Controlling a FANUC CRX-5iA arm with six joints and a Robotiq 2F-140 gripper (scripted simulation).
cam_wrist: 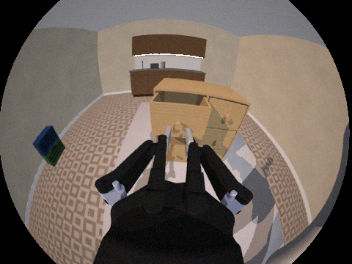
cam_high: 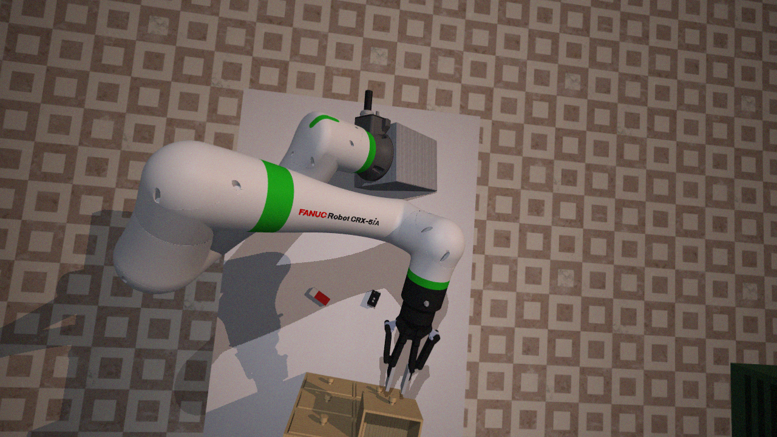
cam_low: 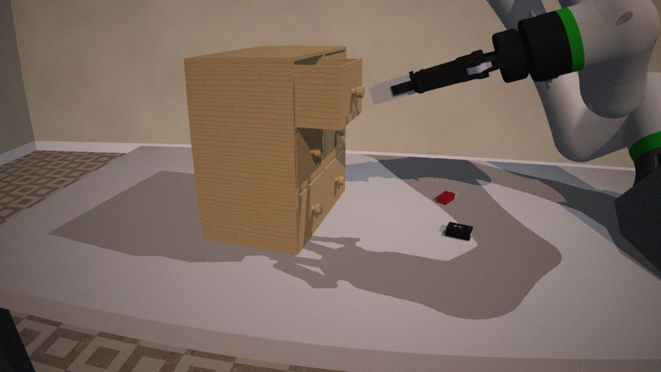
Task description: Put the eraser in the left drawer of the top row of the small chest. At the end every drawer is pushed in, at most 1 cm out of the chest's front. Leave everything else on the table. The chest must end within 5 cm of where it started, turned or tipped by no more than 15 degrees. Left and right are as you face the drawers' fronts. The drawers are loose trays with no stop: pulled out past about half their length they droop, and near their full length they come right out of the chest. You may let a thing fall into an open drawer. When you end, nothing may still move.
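The eraser [cam_high: 318,296], red with a white end, lies flat on the table, also in the exterior view [cam_low: 445,197]. The small wooden chest [cam_low: 258,148] [cam_high: 352,407] stands at the table's near end. Its top-left drawer [cam_low: 326,92] is pulled part way out and looks empty inside [cam_wrist: 178,100]. My gripper [cam_low: 381,94] is level with that drawer's knob [cam_low: 358,91], a short gap in front of it and not touching. The fingers [cam_high: 396,386] are slightly apart with nothing between them, which the wrist view [cam_wrist: 178,139] also shows.
A small black object [cam_low: 458,230] [cam_high: 372,298] lies on the table near the eraser. The other drawers look pushed in. The arm's grey base box [cam_high: 404,162] sits at the table's far end. A dark green crate [cam_high: 755,399] stands on the floor.
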